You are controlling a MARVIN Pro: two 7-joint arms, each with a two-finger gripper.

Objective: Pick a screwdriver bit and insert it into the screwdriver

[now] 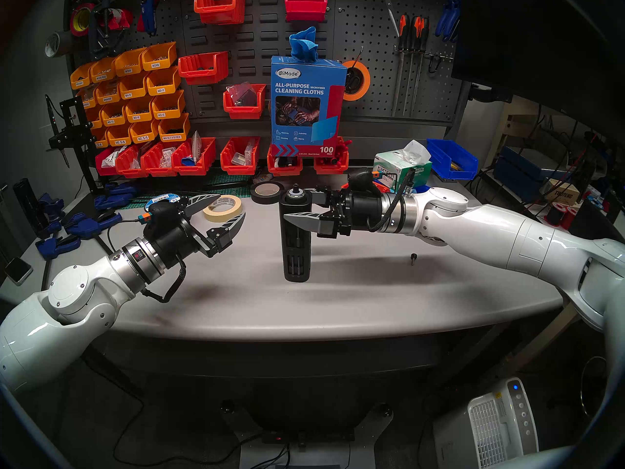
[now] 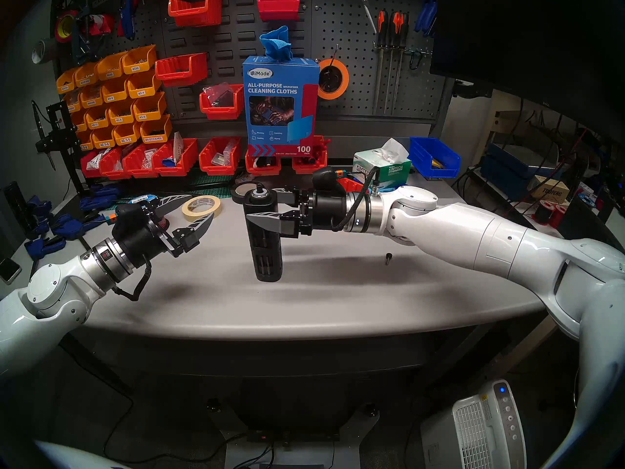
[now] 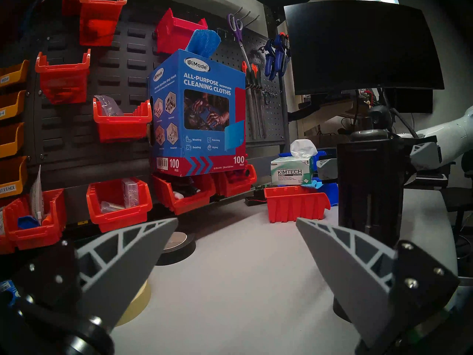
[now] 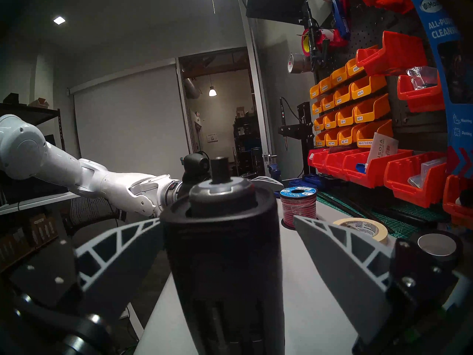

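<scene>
Altogether, two arms were seen over the table (image 1: pixel 338 309). One screwdriver (image 1: pixel 297 234) was stood upright near the table's middle, a small socket on its top. The right gripper (image 1: pixel 297 206) was held level around the screwdriver's upper part, one finger on each side; its jaws were spread wide, and a gap was seen beside one finger in the right wrist view, so no grip could be confirmed. The left gripper (image 1: pixel 225 207) was held open and empty, well apart from the screwdriver, on its left. No bit could be made out for certain; thin rods were dimly seen inside the screwdriver's slots.

One short pin (image 1: pixel 413 258) with a black knob was laid on the table to the screwdriver's right. Two tape rolls were counted behind: one beige roll (image 1: pixel 222 207) and one black roll (image 1: pixel 267 190). One wire spool (image 4: pixel 298 203) was stood near the beige roll. One blue cloth box (image 1: pixel 306 106) and one tissue box (image 1: pixel 402 170) were placed at the back.

The table was grey, smooth and matte. Behind it a dark pegboard (image 1: pixel 372 52) was hung with orange and red bins, and three orange-handled screwdrivers (image 1: pixel 412 31) were hung on hooks. One dark monitor (image 3: pixel 363 49) was mounted to the right.
</scene>
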